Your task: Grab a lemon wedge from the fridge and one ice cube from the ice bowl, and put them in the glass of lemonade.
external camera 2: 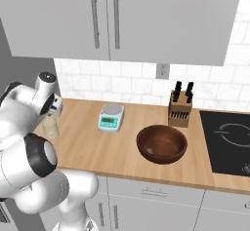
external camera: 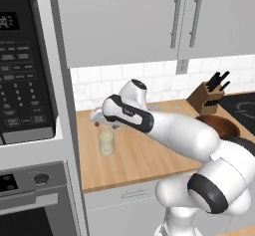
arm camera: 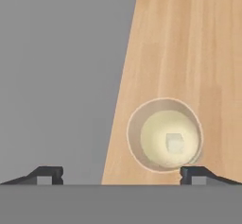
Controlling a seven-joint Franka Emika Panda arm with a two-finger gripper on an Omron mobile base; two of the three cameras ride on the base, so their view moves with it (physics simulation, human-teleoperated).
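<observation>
The glass of lemonade [external camera: 106, 143] [external camera 2: 50, 127] stands on the wooden counter close to the tall grey cabinet side. From above, in the hand view, the glass of lemonade [arm camera: 164, 135] holds pale yellow liquid with an ice cube [arm camera: 175, 143] floating in it. My gripper [external camera: 101, 120] [external camera 2: 52, 115] [arm camera: 122, 176] hangs straight over the glass, open, its fingertips [arm camera: 195, 174] wide apart with nothing between them. The ice bowl [external camera 2: 162, 144] [external camera: 219, 126], brown and wooden, sits further right on the counter. The fridge and the lemon wedge are out of view.
A small kitchen scale [external camera 2: 111, 117] stands by the tiled wall, a knife block [external camera 2: 179, 109] right of it, and a black cooktop [external camera 2: 229, 137] at the far right. A microwave [external camera: 20, 65] and oven stack borders the counter on the left. Wall cabinets hang overhead.
</observation>
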